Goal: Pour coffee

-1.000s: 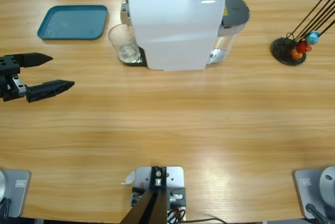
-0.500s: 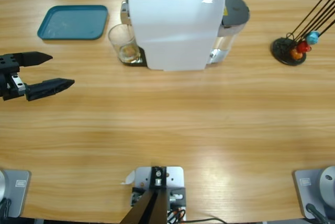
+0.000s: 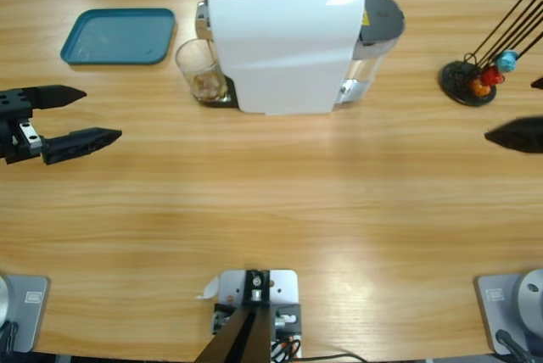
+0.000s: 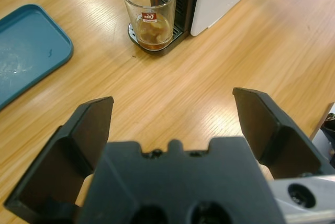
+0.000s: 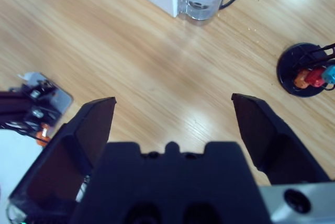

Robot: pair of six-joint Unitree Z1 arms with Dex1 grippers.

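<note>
A small clear glass (image 3: pixel 202 69) stands on the drip tray of the white coffee machine (image 3: pixel 280 41), under its spout. In the left wrist view a thin dark stream runs into the glass (image 4: pixel 149 9), and a shallow brown layer of coffee (image 4: pixel 152 29) covers its bottom. The coffee (image 3: pixel 207 86) also shows in the high view. My left gripper (image 3: pixel 102 114) is open at the table's left edge, well short of the glass, and nothing lies between the jaws of my left gripper (image 4: pixel 172 101). My right gripper (image 3: pixel 509 109) reaches in from the right edge, open and holding nothing. My right gripper (image 5: pixel 172 101) hovers over bare wood.
A teal tray (image 3: pixel 119 36) lies at the back left, also seen as the tray (image 4: pixel 26 51) in the left wrist view. The machine's clear water tank (image 3: pixel 377 32) sits on its right side. A black capsule holder (image 3: pixel 469 81) with coloured capsules stands at the back right, near my right gripper.
My right gripper has come into the high view at the right edge. The glass has gone from clear to holding a brown layer. My left gripper has stayed put.
</note>
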